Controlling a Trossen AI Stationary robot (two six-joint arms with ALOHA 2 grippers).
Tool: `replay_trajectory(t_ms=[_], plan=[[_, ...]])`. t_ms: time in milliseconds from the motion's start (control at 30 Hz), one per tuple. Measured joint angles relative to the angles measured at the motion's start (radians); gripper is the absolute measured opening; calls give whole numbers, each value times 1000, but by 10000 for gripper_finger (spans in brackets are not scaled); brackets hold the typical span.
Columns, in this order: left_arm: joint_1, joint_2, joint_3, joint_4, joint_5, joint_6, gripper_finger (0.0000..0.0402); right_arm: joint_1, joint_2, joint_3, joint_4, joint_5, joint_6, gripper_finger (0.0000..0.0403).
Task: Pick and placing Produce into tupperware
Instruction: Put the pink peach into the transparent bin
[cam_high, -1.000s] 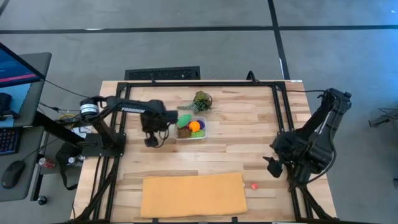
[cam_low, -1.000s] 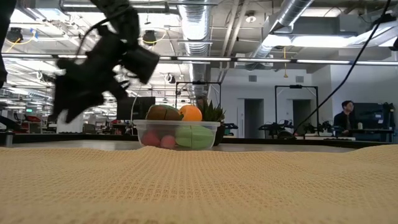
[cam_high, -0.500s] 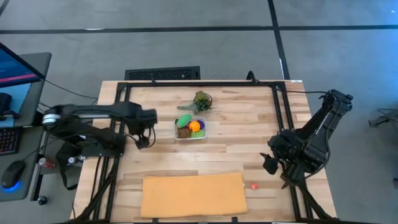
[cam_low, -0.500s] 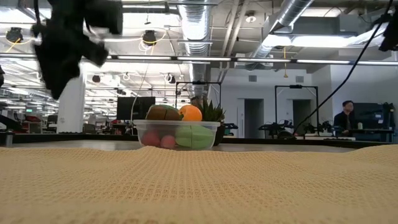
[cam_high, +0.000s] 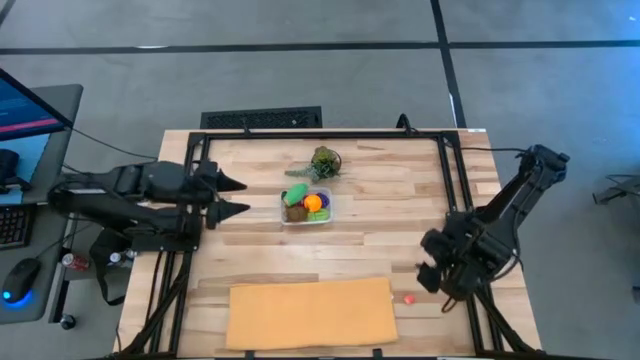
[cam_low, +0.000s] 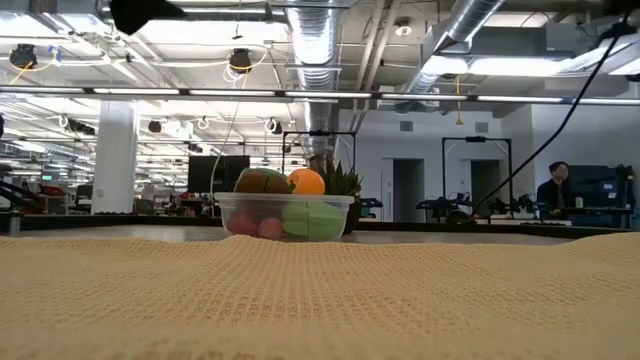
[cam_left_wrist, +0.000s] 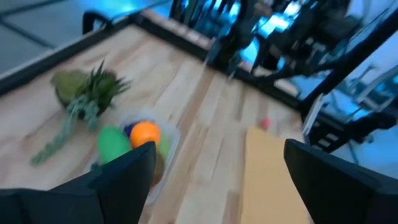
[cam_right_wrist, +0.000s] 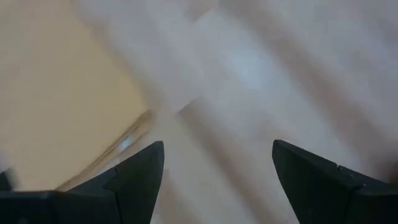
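left gripper (cam_high: 232, 197) pulled back from tub, jaws apart, empty | tupperware (cam_high: 307, 207) just ahead of them, holding produce | right gripper (cam_high: 432, 278) jaws apart, descending toward stray red piece (cam_high: 409, 298) nearby | likely last pick

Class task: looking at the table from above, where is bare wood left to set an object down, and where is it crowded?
Bare wood lies between the tupperware and the tan sheet, and between the tupperware and the right end effector. It is crowded around the tupperware, with the leafy bunch beside it.
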Motion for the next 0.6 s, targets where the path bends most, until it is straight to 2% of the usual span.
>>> replay_trajectory(t_ms=[67, 267, 500, 600], plan=[[-42, -8, 0, 28, -36, 0, 343, 22, 0, -25, 84, -33, 0, 291], [-116, 17, -3, 20, -120, -1, 343, 71, 2, -68, 276, -33, 33, 291], [-123, 59, -25, 25, -125, -22, 343, 107, 62, -85, 339, -39, -8, 291], [-123, 87, -25, 4, -86, -51, 343, 116, 117, -85, 339, -42, -8, 291]])
